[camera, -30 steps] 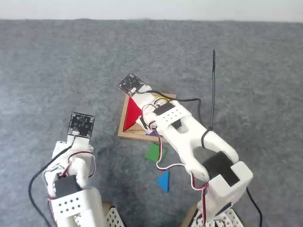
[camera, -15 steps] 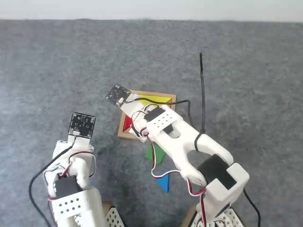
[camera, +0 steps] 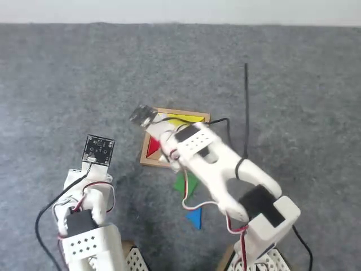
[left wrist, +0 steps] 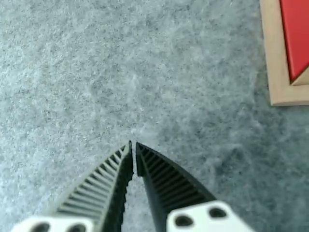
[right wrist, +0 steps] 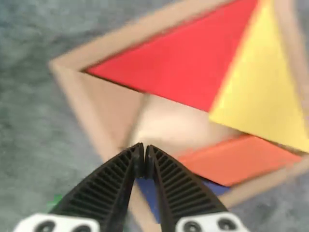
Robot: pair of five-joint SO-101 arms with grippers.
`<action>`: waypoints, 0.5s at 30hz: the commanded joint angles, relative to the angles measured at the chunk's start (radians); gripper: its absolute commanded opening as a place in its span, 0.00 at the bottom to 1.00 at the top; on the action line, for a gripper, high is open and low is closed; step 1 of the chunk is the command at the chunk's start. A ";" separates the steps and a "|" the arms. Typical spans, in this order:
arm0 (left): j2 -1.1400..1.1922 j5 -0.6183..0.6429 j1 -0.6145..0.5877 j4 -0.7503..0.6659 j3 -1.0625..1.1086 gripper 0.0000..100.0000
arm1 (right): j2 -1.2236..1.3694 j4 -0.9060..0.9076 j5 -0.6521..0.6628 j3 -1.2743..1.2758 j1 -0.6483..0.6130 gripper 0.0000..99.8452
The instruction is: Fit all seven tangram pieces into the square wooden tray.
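Observation:
The square wooden tray [camera: 148, 160] lies mid-table and holds a red triangle [right wrist: 188, 67], a yellow triangle [right wrist: 263, 92] and an orange piece [right wrist: 236, 159]. A dark blue piece [right wrist: 149, 191] shows at the tray's rim under my right gripper [right wrist: 144, 147], which is shut with nothing between its fingers above a bare patch of the tray floor. The right arm [camera: 203, 152] covers much of the tray. A green piece [camera: 183, 183] and a blue triangle [camera: 194, 217] lie on the carpet in front of the tray. My left gripper [left wrist: 133, 144] is shut over bare carpet, short of the tray's corner [left wrist: 280, 94].
Grey carpet covers the whole table. The left arm [camera: 84, 209] stands at the front left, apart from the tray. A thin black cable [camera: 246, 107] runs back from the right arm on the tray's right side.
The right arm moved its gripper a little toward the tray's near side. The left arm has kept still.

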 commanded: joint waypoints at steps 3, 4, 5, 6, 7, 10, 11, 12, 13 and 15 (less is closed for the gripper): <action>-0.015 -0.008 0.008 -0.002 -0.010 0.01 | -0.012 -0.120 0.012 -0.041 0.084 0.03; -0.015 -0.008 0.008 -0.002 -0.010 0.01 | 0.008 -0.134 0.012 -0.043 0.082 0.03; -0.015 -0.008 0.008 -0.002 -0.010 0.01 | 0.019 -0.139 0.012 -0.043 0.082 0.03; -0.015 -0.008 0.008 -0.002 -0.010 0.01 | 0.030 -0.139 0.012 -0.043 0.084 0.03; -0.015 -0.008 0.008 -0.002 -0.010 0.01 | 0.035 -0.137 0.012 -0.044 0.088 0.03; -0.015 -0.008 0.008 -0.002 -0.010 0.01 | 0.027 -0.097 0.012 -0.049 0.124 0.03; -0.015 -0.008 0.008 -0.002 -0.010 0.01 | 0.021 -0.081 0.012 -0.051 0.131 0.03; -0.015 -0.008 0.008 -0.003 -0.010 0.01 | 0.013 -0.062 0.012 -0.051 0.139 0.03; -0.015 -0.008 0.008 -0.003 -0.010 0.01 | 0.004 -0.044 0.012 -0.049 0.150 0.03; -0.015 -0.008 0.008 -0.003 -0.010 0.01 | -0.015 -0.018 0.012 -0.049 0.170 0.03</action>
